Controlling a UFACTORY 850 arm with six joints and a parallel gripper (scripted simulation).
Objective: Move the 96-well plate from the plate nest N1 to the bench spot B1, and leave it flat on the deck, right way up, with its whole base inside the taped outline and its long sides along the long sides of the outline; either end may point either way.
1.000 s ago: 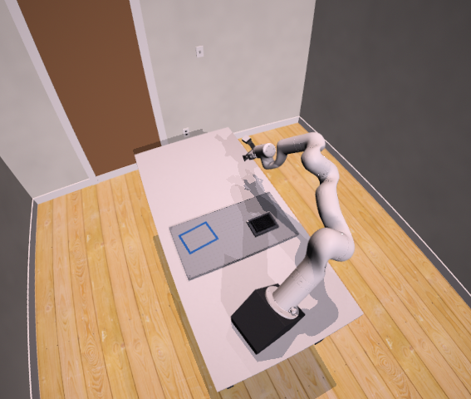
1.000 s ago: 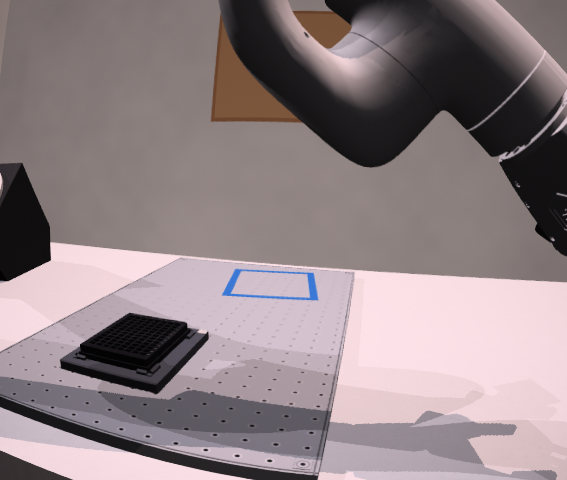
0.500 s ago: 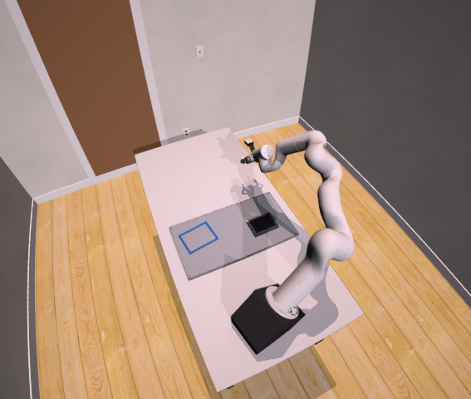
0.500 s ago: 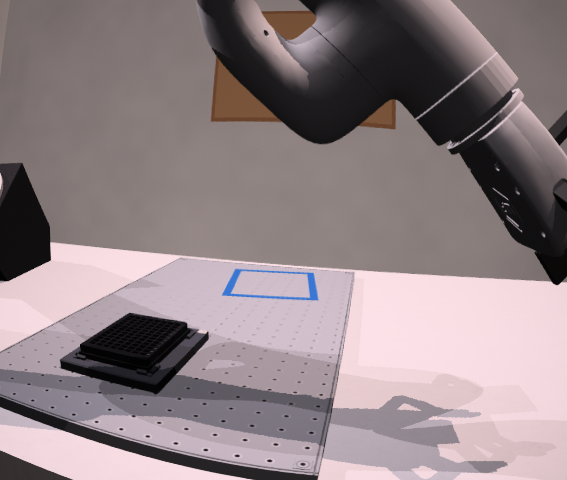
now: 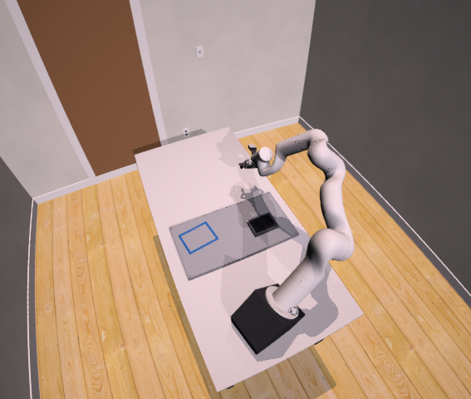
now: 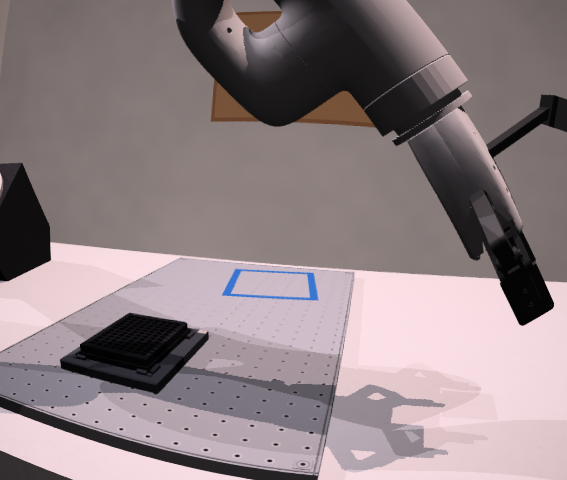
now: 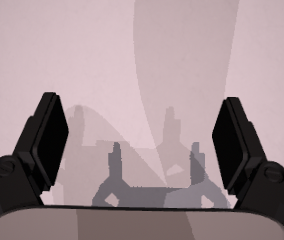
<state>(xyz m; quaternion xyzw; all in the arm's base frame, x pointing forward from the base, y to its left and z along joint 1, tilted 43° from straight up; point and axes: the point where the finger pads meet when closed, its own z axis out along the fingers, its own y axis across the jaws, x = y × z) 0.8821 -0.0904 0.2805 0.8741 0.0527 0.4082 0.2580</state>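
Exterior view: a black 96-well plate (image 6: 136, 336) sits flat in its nest (image 6: 182, 356) on a grey perforated deck (image 6: 252, 382). Further along the deck lies a blue taped outline (image 6: 271, 296). Well apart, above the pale surface (image 6: 454, 335), the arm's jaws hang fully released, holding nothing.
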